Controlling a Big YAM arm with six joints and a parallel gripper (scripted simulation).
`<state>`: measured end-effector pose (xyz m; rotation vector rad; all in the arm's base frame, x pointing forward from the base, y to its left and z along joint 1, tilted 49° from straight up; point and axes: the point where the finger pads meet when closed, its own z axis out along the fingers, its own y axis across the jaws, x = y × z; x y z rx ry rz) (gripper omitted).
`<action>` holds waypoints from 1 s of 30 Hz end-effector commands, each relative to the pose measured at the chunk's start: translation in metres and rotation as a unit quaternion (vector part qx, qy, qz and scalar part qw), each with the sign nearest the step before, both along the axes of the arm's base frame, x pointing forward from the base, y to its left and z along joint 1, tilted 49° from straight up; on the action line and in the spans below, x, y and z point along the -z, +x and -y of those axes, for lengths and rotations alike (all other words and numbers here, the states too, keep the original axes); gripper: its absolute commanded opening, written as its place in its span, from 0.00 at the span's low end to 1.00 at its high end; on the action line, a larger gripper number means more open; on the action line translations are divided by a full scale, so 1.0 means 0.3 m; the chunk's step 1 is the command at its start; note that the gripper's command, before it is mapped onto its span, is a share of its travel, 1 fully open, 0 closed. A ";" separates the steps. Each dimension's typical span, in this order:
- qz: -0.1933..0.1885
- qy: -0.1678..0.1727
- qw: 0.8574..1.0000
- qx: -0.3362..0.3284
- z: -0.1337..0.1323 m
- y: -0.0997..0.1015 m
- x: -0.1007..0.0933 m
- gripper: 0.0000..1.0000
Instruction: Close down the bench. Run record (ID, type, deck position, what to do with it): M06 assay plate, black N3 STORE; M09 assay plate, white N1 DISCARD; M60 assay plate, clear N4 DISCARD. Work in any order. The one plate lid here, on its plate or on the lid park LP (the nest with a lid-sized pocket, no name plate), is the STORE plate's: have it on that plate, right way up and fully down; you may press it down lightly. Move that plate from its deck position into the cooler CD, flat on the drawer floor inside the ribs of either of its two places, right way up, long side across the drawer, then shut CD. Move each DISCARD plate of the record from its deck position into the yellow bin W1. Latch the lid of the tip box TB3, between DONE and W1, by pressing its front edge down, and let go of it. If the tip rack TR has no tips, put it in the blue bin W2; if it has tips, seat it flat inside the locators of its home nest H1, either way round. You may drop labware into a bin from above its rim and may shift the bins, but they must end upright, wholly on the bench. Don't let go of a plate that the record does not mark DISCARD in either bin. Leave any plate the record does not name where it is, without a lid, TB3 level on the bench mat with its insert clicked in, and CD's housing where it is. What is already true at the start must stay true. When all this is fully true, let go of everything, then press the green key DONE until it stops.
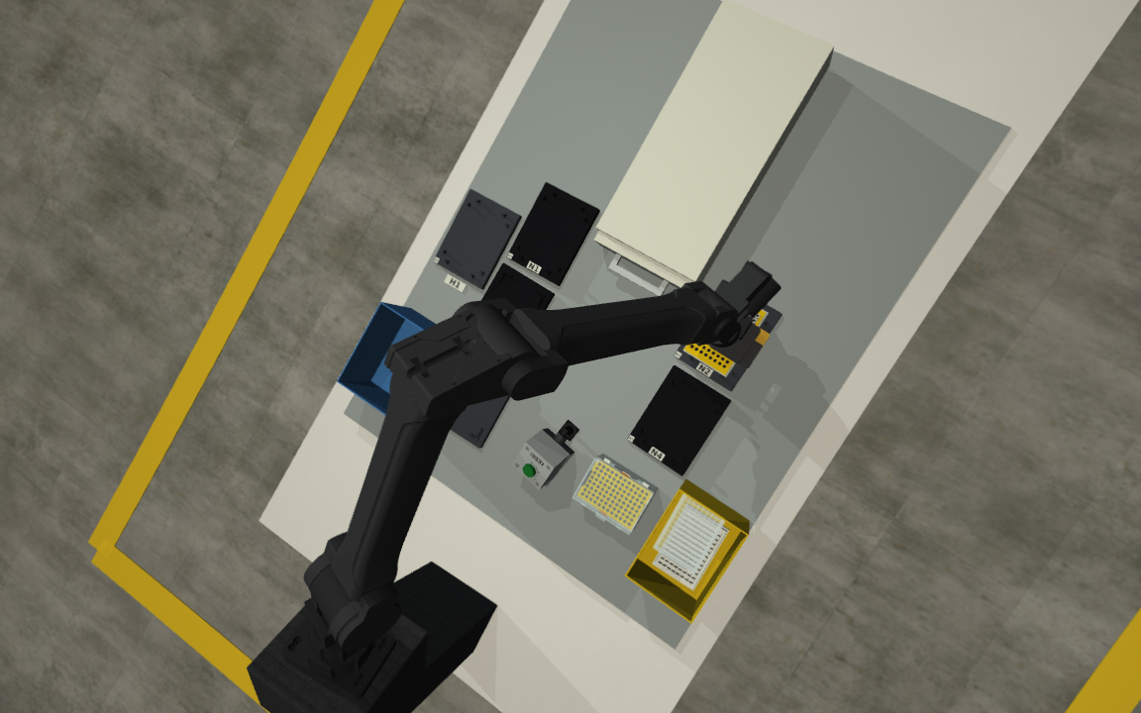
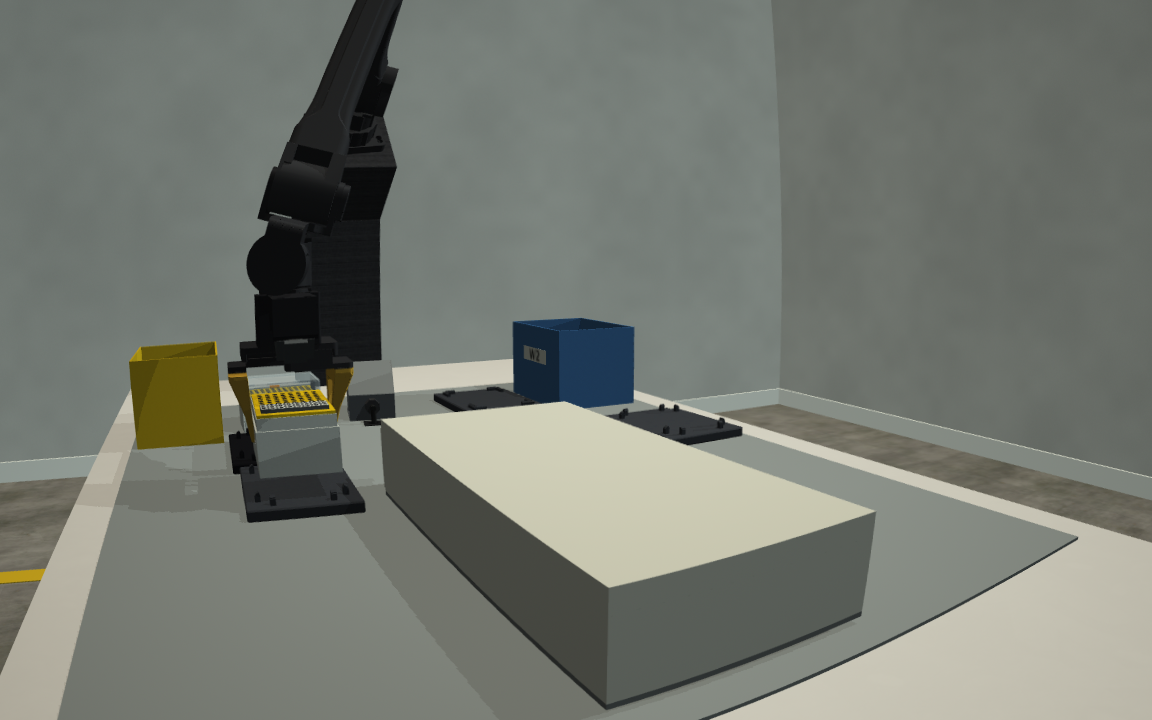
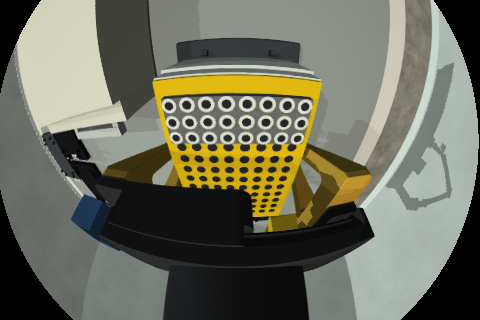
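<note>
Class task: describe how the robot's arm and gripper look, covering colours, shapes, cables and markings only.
The arm is matt black throughout, built of rounded, boxy links on a black block pedestal. The gripper has a wide black crossbar body and angular mustard-yellow fingers. No loose cables, sleeves or readable markings show.

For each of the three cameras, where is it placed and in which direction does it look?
Top: high overhead, looking down on the bench; the whole arm shows.
Exterior: low at the bench's far end, facing the arm's base across the cooler; forearm and gripper show.
Wrist: on the gripper, looking along the fingers; only they show.
All share the yellow tip rack, gripped.
</note>
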<state>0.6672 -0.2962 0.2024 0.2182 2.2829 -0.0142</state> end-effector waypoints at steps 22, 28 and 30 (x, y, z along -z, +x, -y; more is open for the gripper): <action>0.007 -0.008 1.000 0.003 0.028 -0.097 -0.119 0.00; 0.013 -0.011 1.000 0.003 0.020 -0.117 -0.163 0.00; 0.017 -0.014 1.000 0.003 0.022 -0.117 -0.187 0.00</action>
